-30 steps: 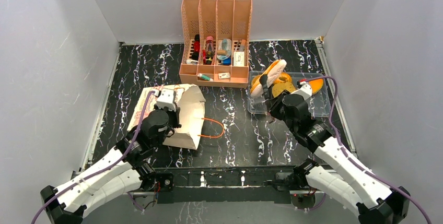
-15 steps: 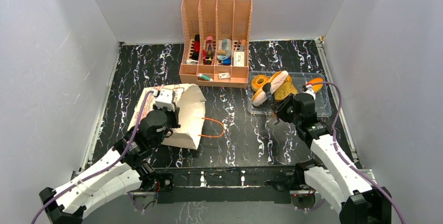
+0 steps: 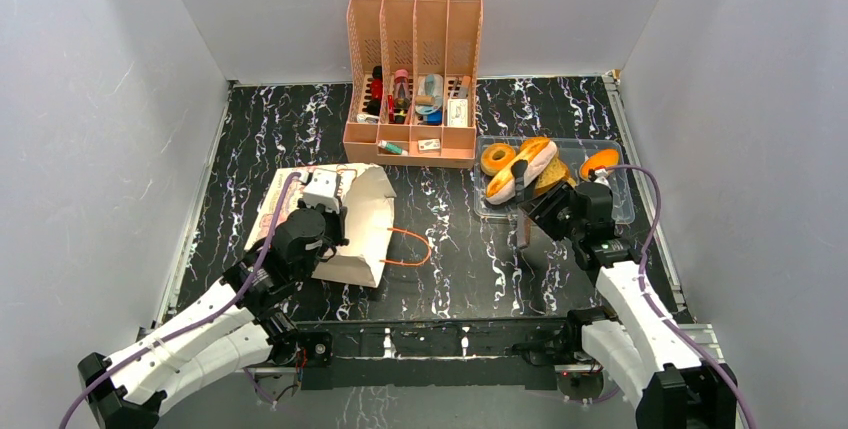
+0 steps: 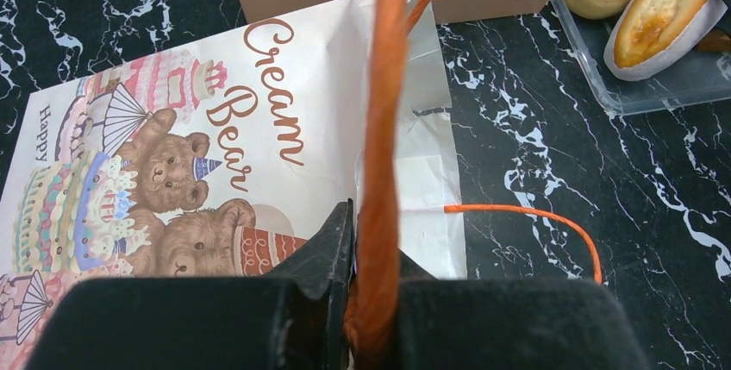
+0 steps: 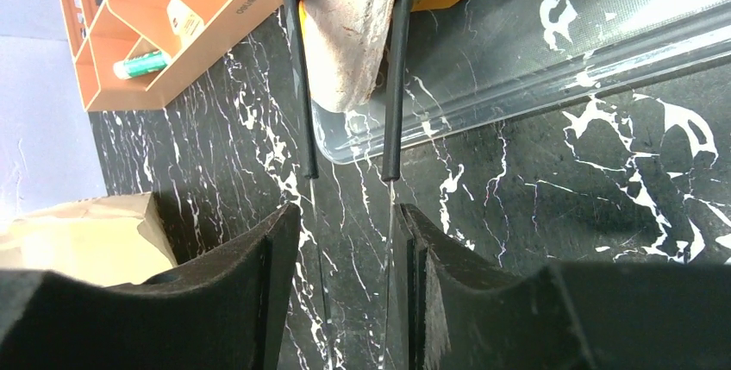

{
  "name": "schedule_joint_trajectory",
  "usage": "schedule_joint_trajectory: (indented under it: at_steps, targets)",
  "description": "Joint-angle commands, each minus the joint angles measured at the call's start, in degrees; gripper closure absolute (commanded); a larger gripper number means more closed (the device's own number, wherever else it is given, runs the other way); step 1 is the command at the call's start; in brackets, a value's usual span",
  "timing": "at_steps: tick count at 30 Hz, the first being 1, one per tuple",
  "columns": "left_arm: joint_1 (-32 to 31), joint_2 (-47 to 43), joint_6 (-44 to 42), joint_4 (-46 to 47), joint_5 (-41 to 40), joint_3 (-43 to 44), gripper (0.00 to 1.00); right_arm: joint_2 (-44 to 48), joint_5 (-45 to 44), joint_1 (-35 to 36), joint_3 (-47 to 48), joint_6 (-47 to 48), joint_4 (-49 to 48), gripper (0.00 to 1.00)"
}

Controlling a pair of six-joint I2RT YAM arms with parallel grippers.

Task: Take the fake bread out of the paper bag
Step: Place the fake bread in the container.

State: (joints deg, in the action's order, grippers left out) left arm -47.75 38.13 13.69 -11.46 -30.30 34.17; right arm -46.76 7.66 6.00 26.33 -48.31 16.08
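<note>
The cream paper bag [image 3: 365,229] lies on its side at the left, its bear picture [image 4: 172,180] facing up. My left gripper [image 3: 322,199] is shut on one orange cord handle [image 4: 384,85], which runs up between the jaws [image 4: 366,223]. The other handle [image 3: 410,246] lies on the table. My right gripper [image 3: 520,187] holds black-tipped tongs, open around the long orange-cream loaf [image 3: 528,161], which lies low in the clear tray [image 3: 615,211]. The loaf's end [image 5: 345,42] lies inside the tray's edge. A golden ring [image 3: 495,158], toast [image 3: 550,177] and an orange bun [image 3: 601,161] lie in the tray.
A peach file organizer [image 3: 413,79] with small items stands at the back centre, just left of the tray. Grey walls close in the left, right and back. The bag's mouth faces right, towards the tray.
My right gripper has carried the long loaf right and down from above the tray's left end until it lies low in the tray. The left gripper and bag have barely moved.
</note>
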Motion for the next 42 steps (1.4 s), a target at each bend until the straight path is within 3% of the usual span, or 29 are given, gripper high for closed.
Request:
schedule_joint_trajectory:
  at_steps: [1, 13, 36, 42]
  targets:
    - [-0.1, 0.0, -0.1, 1.2, 0.2, 2.4, 1.00, 1.9, 1.5, -0.8, -0.1, 0.2, -2.0, 0.58]
    - [-0.1, -1.3, 0.0, 1.0, -0.1, 1.8, 1.00, 0.8, 1.7, -1.0, -0.8, 3.0, -2.7, 0.58]
    - [-0.1, 0.2, 1.4, 1.3, -0.3, 1.4, 1.00, -14.3, 6.5, -1.0, -2.8, 6.3, -17.4, 0.59]
    - [-0.1, 1.7, 1.3, 2.4, -0.4, 1.0, 1.00, -17.7, 8.0, -1.0, -3.4, 6.7, -21.9, 0.66]
